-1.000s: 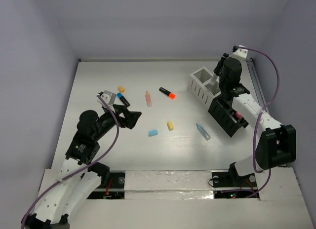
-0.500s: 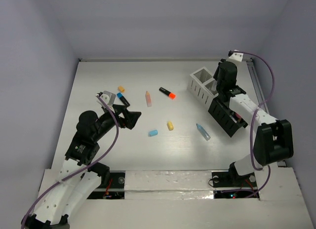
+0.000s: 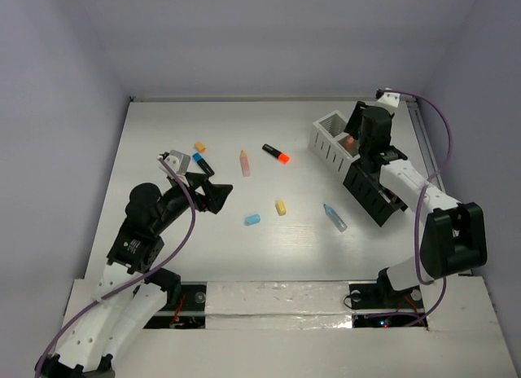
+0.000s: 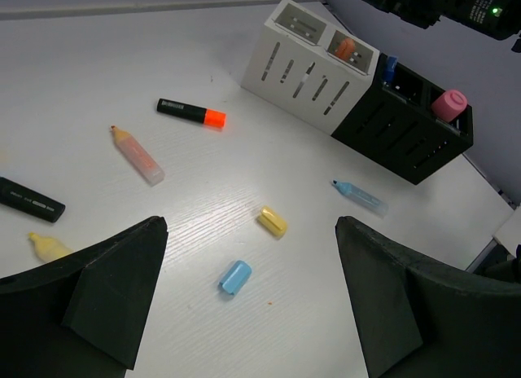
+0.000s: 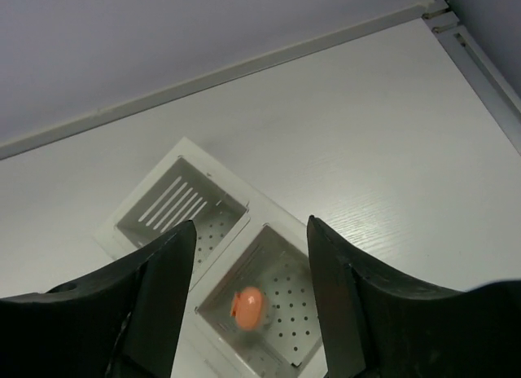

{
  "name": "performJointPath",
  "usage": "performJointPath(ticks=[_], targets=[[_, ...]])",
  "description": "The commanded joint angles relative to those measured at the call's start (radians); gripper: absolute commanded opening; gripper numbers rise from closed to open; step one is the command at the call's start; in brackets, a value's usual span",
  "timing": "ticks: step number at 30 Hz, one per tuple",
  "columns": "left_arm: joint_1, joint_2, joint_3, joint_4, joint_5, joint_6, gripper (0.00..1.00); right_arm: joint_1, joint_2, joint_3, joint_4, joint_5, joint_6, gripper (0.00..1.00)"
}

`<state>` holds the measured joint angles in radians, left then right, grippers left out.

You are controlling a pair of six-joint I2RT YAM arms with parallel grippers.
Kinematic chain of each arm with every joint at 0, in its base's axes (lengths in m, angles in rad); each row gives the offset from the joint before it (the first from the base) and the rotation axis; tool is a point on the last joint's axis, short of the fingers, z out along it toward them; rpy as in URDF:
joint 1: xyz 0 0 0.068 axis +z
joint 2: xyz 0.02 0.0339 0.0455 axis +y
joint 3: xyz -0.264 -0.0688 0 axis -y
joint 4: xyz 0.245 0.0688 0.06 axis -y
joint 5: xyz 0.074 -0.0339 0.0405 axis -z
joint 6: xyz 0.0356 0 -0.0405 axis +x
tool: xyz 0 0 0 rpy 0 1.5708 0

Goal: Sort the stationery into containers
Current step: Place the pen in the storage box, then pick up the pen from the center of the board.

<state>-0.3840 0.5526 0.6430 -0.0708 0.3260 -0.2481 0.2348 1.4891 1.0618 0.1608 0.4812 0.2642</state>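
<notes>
My right gripper [image 5: 252,231] is open and empty, hovering over the second white container [image 5: 281,313]. An orange-tipped marker [image 5: 248,307] stands in that box, slightly blurred. The first white container [image 5: 175,211] looks empty. In the top view the white boxes [image 3: 330,140] join black ones [image 3: 376,200]. My left gripper [image 4: 251,231] is open and empty above a blue eraser [image 4: 234,277] and a yellow eraser [image 4: 273,221]. On the table lie a black marker with an orange cap [image 4: 190,112], a peach marker [image 4: 137,155] and a pale blue marker [image 4: 360,196].
A black marker with a blue cap [image 3: 201,161] and a small yellow piece [image 3: 199,147] lie at the left. A pink cylinder [image 4: 449,104] and a blue item [image 4: 390,66] stand in the black boxes. Walls enclose the table; a rail [image 5: 480,60] runs along its right edge.
My right gripper has let go of the marker it held over the white box, and the marker now stands inside. The gripper has drawn back a little. The left arm has not moved.
</notes>
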Motion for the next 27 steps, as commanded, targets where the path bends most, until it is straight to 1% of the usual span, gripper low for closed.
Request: performJointPath(ticks=[1, 3, 5, 6, 7, 9, 11, 12, 14, 15, 16, 18, 19, 21, 22, 23, 25, 26, 27], targets=[[0.004, -0.013, 0.037, 0.052, 0.008, 0.007, 0.82, -0.005, -0.081, -0.005, 0.013, -0.065, 0.035, 0.63], [0.004, -0.014, 0.037, 0.054, 0.005, 0.007, 0.82, -0.005, -0.105, -0.003, 0.0, -0.123, 0.058, 0.65], [0.004, -0.014, 0.037, 0.051, -0.005, 0.006, 0.82, 0.018, -0.121, -0.005, -0.001, -0.186, 0.066, 0.63], [0.013, -0.017, 0.038, 0.052, -0.008, 0.006, 0.82, 0.032, -0.118, 0.0, -0.004, -0.237, 0.07, 0.57], [0.013, -0.019, 0.037, 0.051, -0.011, 0.006, 0.82, 0.047, -0.113, 0.007, -0.021, -0.256, 0.07, 0.53], [0.013, -0.023, 0.038, 0.049, -0.025, 0.006, 0.81, 0.105, -0.078, 0.044, -0.047, -0.303, 0.075, 0.39], [0.022, -0.033, 0.038, 0.048, -0.047, 0.004, 0.8, 0.15, -0.046, 0.081, -0.072, -0.346, 0.078, 0.16], [0.022, -0.037, 0.038, 0.046, -0.053, 0.003, 0.79, 0.196, -0.005, 0.096, -0.078, -0.361, 0.081, 0.14], [0.022, -0.043, 0.037, 0.046, -0.068, 0.001, 0.75, 0.247, 0.048, 0.133, -0.107, -0.381, 0.084, 0.11], [0.022, -0.043, 0.037, 0.046, -0.071, 0.001, 0.72, 0.27, 0.075, 0.176, -0.113, -0.409, 0.078, 0.11], [0.022, -0.042, 0.037, 0.046, -0.07, 0.001, 0.64, 0.308, 0.138, 0.197, -0.133, -0.418, 0.078, 0.11], [0.022, -0.042, 0.037, 0.043, -0.074, 0.0, 0.55, 0.343, 0.203, 0.237, -0.138, -0.458, 0.072, 0.11], [0.022, -0.042, 0.038, 0.043, -0.079, 0.001, 0.47, 0.372, 0.27, 0.283, -0.156, -0.467, 0.07, 0.11], [0.022, -0.04, 0.038, 0.039, -0.084, 0.001, 0.42, 0.399, 0.336, 0.335, -0.197, -0.472, 0.063, 0.14], [0.022, -0.04, 0.038, 0.037, -0.084, 0.0, 0.37, 0.409, 0.368, 0.387, -0.226, -0.471, 0.058, 0.15], [0.022, -0.04, 0.038, 0.039, -0.085, 0.0, 0.36, 0.432, 0.425, 0.414, -0.243, -0.47, 0.053, 0.2], [0.031, -0.042, 0.038, 0.037, -0.087, 0.001, 0.35, 0.451, 0.476, 0.466, -0.28, -0.466, 0.041, 0.3], [0.031, -0.04, 0.037, 0.039, -0.088, 0.001, 0.35, 0.466, 0.523, 0.512, -0.291, -0.464, 0.038, 0.41], [0.031, -0.04, 0.038, 0.037, -0.087, 0.0, 0.35, 0.466, 0.546, 0.535, -0.302, -0.461, 0.032, 0.45]])
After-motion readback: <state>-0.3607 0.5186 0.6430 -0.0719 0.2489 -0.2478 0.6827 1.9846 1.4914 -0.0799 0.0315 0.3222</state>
